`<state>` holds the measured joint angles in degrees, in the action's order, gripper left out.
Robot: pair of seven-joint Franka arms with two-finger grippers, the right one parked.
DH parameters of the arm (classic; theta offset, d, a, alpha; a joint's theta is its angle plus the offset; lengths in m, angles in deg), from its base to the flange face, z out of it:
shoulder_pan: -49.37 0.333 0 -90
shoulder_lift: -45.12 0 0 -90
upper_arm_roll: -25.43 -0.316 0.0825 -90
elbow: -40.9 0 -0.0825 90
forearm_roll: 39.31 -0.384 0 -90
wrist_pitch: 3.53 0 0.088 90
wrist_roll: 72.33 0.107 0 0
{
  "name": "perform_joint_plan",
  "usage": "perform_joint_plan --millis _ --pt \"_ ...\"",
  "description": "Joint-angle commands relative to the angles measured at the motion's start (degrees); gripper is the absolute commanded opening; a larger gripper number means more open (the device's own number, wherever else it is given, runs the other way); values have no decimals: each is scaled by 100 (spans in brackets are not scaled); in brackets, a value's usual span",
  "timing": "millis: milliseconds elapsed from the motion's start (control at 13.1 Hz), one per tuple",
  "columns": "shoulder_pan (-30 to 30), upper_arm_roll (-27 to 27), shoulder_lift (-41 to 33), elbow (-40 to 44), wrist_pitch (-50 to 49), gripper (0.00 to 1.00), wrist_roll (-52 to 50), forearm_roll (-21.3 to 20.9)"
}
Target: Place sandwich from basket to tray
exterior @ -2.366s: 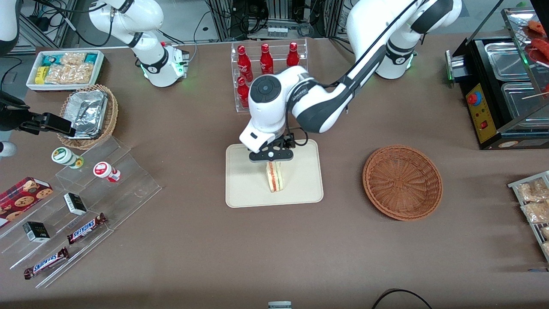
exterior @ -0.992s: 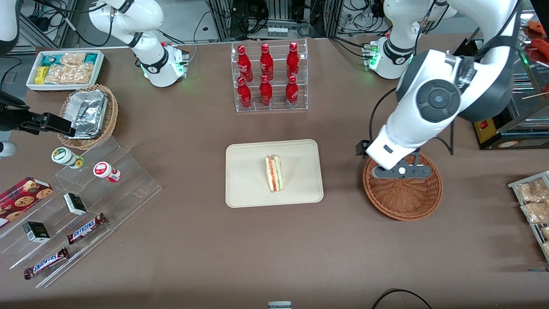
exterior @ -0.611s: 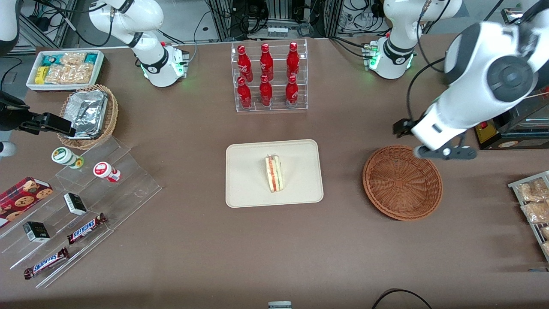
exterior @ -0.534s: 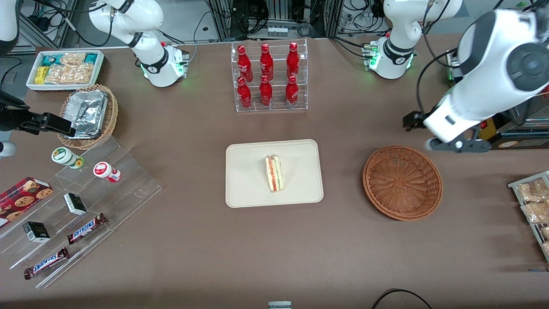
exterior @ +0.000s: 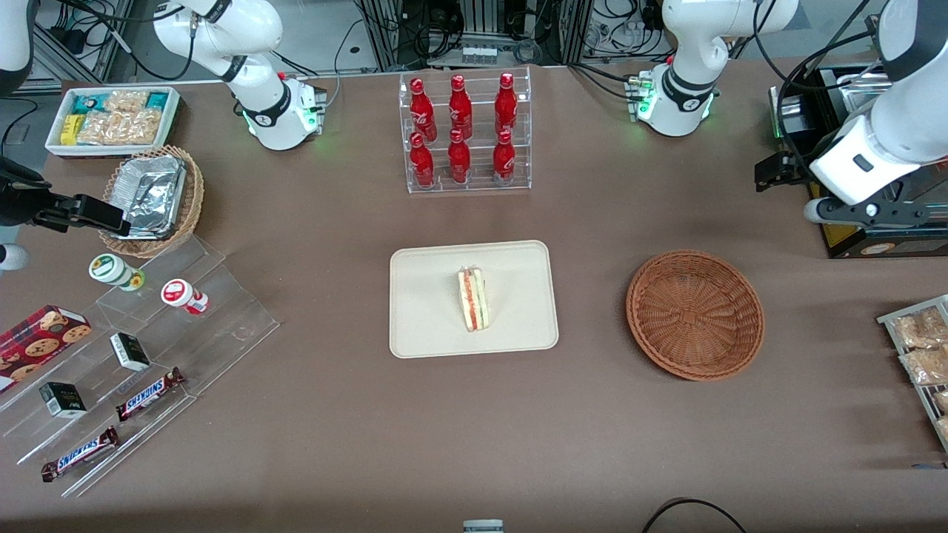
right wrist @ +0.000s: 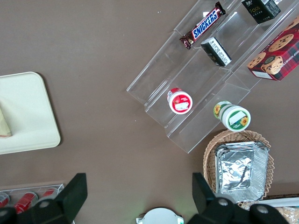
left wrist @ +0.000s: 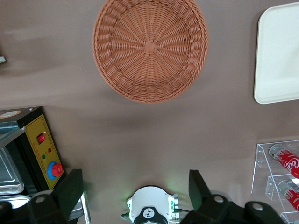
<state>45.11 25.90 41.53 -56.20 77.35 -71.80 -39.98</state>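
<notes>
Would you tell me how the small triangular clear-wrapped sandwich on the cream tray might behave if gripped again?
The sandwich stands on edge on the tray, so a nudge may tip it. Its pale bread probably squashes easily, and the wrap may be slippery. The open gripper hovers high, toward the working arm's end.

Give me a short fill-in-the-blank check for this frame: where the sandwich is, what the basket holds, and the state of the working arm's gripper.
1. The sandwich rests on the ____.
2. The basket holds ____.
3. The fingers of the gripper are ____, with nothing between them.
4. The gripper sits well above the table, toward the ____ arm's end, clear of the tray.

Missing words: tray; nothing; open; working
</notes>
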Motion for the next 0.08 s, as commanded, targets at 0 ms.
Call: perform_joint_plan --millis 0 --pt "-13 -178 -195 -2 -143 100 78 -13"
